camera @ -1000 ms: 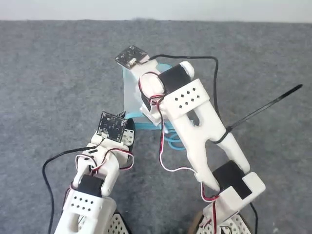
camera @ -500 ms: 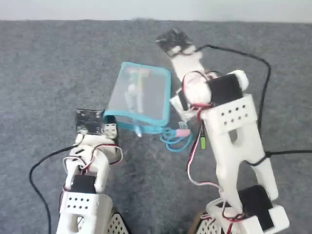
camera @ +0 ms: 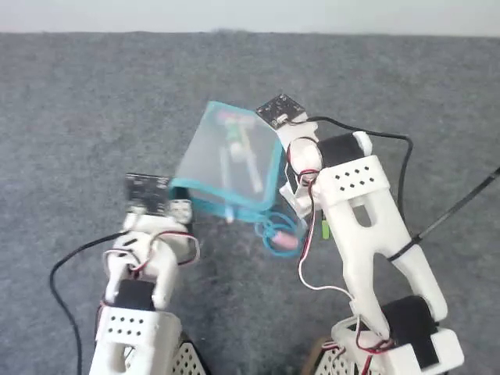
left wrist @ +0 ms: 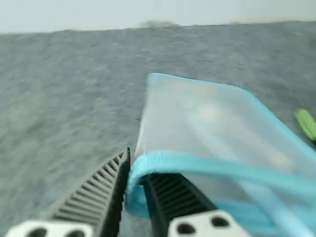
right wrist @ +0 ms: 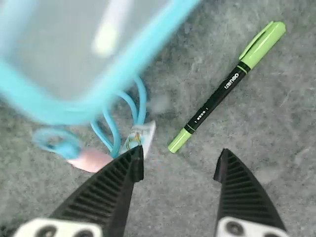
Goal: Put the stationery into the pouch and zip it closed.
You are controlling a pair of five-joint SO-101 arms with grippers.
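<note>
Swinging back across the grey counter [camera: 70,109], the right arm [camera: 351,195] has come down beside the pouch [camera: 226,160], while the left arm [camera: 148,258] stays put, its jaws pinched on the pouch's near blue corner and holding it tilted up. The right jaws are partly open and empty over the green pen [right wrist: 227,86], which lies on the counter outside the pouch, near the blue cord [right wrist: 116,126]. Picking up the pen looks next; zipping must wait

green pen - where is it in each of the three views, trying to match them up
High view: green pen, a short sliver just right of the pouch.
Left wrist view: green pen, a tip beyond the pouch.
Right wrist view: green pen, seen whole, beside the pouch.
Shared landmark: the pouch's blue edge.
</note>
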